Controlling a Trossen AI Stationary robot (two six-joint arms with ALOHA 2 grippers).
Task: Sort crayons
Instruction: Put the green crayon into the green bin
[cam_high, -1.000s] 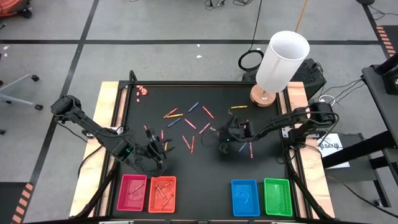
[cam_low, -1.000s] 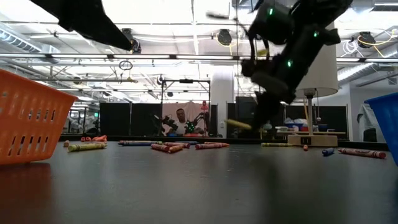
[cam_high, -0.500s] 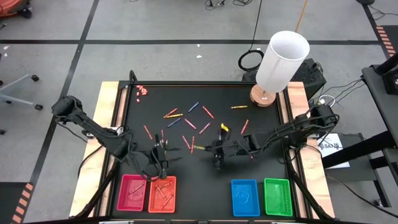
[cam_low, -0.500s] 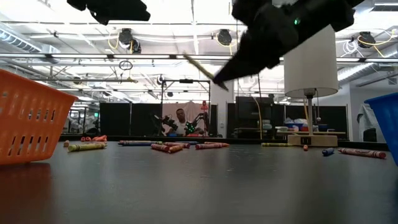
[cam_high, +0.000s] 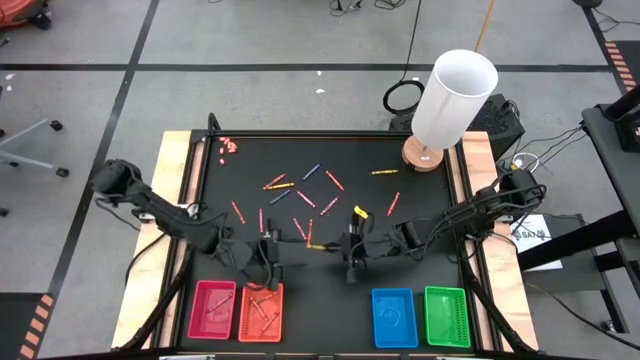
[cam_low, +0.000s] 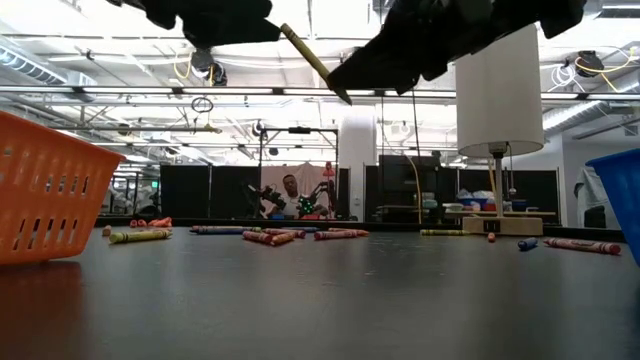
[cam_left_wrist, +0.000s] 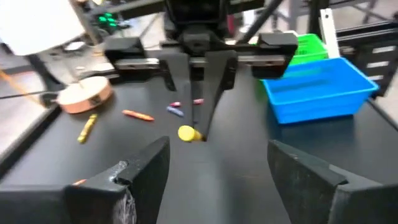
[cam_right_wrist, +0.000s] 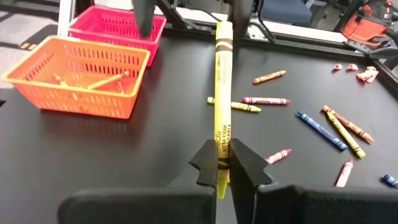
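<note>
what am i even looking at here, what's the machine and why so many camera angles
Two dark robot arms work at a black table, sorting crayons into coloured trays. One camera looks straight down, one sits at table height, and one rides on each wrist. Loose crayons lie scattered mid-table; an orange tray already holds a few, beside pink, blue and green trays. The right gripper has its jaws shut on a yellow crayon. The left gripper faces it with open jaws, holding nothing. A white lamp stands at the far corner.
</note>
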